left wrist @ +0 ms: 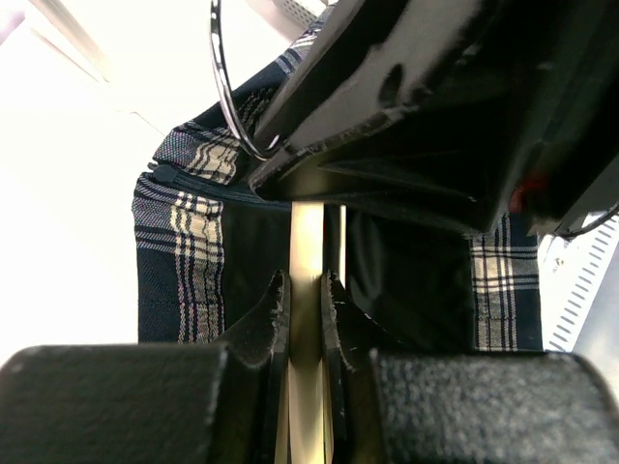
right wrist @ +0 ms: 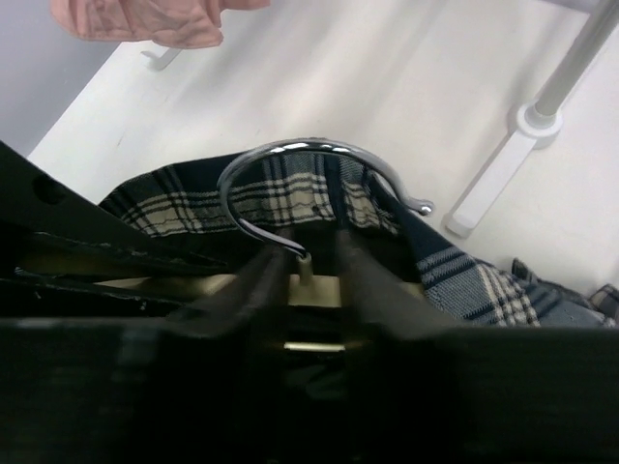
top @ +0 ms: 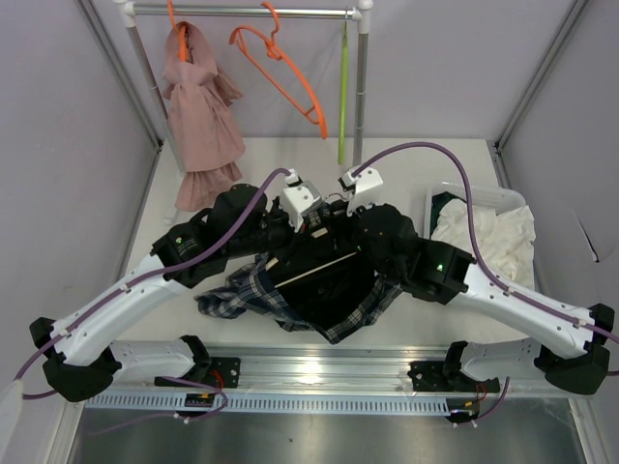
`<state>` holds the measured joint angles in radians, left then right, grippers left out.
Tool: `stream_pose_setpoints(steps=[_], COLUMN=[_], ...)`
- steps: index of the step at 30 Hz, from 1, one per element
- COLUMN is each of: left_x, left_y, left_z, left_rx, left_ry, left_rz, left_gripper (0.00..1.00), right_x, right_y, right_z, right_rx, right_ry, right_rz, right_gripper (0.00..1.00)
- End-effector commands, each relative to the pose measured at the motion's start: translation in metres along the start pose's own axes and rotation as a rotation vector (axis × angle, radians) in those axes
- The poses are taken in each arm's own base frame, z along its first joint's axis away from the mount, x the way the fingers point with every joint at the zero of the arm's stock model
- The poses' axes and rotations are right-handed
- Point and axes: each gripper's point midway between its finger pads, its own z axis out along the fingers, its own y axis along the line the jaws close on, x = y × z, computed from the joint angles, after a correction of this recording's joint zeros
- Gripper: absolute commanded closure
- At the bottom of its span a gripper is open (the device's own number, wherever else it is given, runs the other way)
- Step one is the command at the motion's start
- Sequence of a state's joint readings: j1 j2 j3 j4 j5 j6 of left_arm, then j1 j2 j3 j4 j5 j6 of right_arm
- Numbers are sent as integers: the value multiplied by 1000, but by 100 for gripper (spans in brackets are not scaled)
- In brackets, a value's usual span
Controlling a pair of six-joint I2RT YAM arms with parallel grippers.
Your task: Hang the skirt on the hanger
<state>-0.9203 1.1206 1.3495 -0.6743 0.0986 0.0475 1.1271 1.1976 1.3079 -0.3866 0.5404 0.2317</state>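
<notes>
OP: Fingers first, since they filled the left wrist view. My left gripper (left wrist: 306, 300) was clamped tight on the hanger (left wrist: 308, 242), with the cream bar squeezed between both pads (left wrist: 274, 319). No gap but the bar's width.

pleats4days: and the right one?

OP: Right gripper (right wrist: 309, 269) sat at the neck, one finger on each side of the stem under the chrome hook (right wrist: 290, 150). Looked snug, but honestly I couldn't tell if it was really pinching or just straddling.

pleats4days: so where was the skirt? on it yet?

OP: Nope, not hung, far as I could judge. Skirt (top: 247, 292) was bunched up off the table (top: 435, 164) right at both grippers, plaid edges sticking out to the left and the front. Hanger lay across the top of it, with dark cloth on both sides of the bar. Whether the bar was tucked inside the waistband I couldn't see, because my own arms hid that bit.

pleats4days: progress then?

OP: I'd call it the middle. Done: hanger gripped by the left and lined up over the skirt. Left to do: get the waist properly onto the frame, then lift the whole thing higher, maybe up to the rail (top: 251, 12) at the back. That last part's just my guess.
</notes>
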Motion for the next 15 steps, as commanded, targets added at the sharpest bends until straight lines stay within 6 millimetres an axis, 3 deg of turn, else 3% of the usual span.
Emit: stream_pose_setpoints(steps=[1,5,7,10,13,15], left_x=[-25,-30,-32,-33,-35,-38], left_y=[1,4,6,11,12,12], left_z=[-10,-13,-14,-14,-15,-18], left_rx=[-21,-38,-52,-83,-89,-86], left_ry=[-102,-121,-130,-134,-134,-144], left_rz=[-16,-20,-26,-28,-28,-29], left_gripper=[100,100,100,100,100,100], right_x=[-26,-24,-22,-15,-3,7], right_y=[-12,-18,-25,-37,-48,-52], right_z=[-9,-14,-17,-24,-35,-39], right_rx=[20,25,44,70,79,80], right_ry=[-89,-94,-93,-84,-69,-45], right_rz=[72,82,79,87,91,78], right_gripper=[61,41,37,37,49,51])
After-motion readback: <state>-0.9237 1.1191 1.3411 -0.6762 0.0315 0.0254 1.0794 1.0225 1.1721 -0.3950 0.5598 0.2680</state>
